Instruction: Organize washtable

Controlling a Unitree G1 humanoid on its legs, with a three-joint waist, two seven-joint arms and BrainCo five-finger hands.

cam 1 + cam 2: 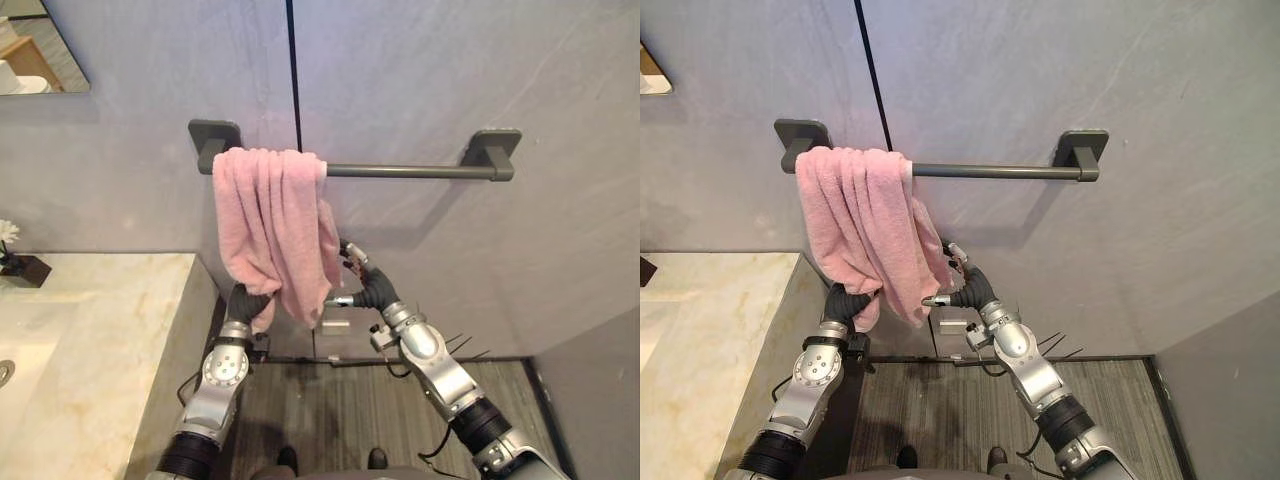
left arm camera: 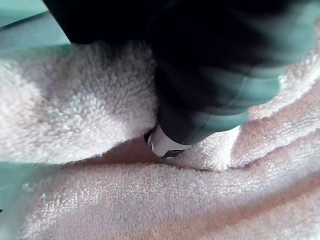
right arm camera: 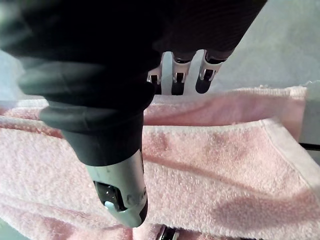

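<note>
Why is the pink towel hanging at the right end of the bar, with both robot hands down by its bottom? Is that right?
Not quite. The towel hangs at the left end of the bar, as the left eye view shows. The rest holds: it is pink, and the left hand and right hand are down by its bottom.

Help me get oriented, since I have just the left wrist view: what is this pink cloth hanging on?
Observer: The pink terry towel is draped, bunched, over the left end of a dark grey wall-mounted bar.
Operator: Where is the other arm?
Observer: The right hand is at the towel's lower right edge, across from the left hand at its lower left.
Operator: Anything else nearby?
Observer: A pale marble counter lies to the left, lower than the bar.
</note>
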